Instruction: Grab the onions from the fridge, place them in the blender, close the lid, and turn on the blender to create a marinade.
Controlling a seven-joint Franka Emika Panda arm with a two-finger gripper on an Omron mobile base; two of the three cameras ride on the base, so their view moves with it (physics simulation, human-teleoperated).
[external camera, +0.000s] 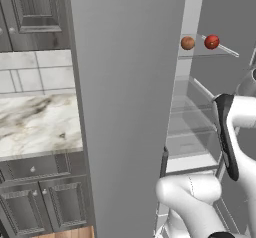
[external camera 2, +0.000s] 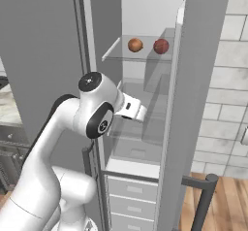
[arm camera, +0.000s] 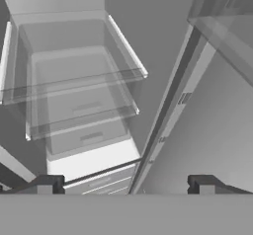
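Dark two-finger gripper [arm camera: 126, 185] spread wide, holding nothing — before the tall grey fridge's [external camera 2: 203, 79] pale shelves; round reddish-brown onion [external camera 2: 135, 44] and redder onion [external camera 2: 161, 45] sit on an upper glass shelf [external camera 2: 140, 56].

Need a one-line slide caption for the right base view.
White arm reaches into the open fridge, below the glass shelf holding two onions.

Fridge [external camera 2: 203, 104] — tall, plain grey, right door swung open, with pale glass shelves and drawers inside. Onion [external camera 2: 135, 44] — a small reddish-brown bulb resting on an upper shelf, just beside a redder round onion [external camera 2: 161, 45] to its right.
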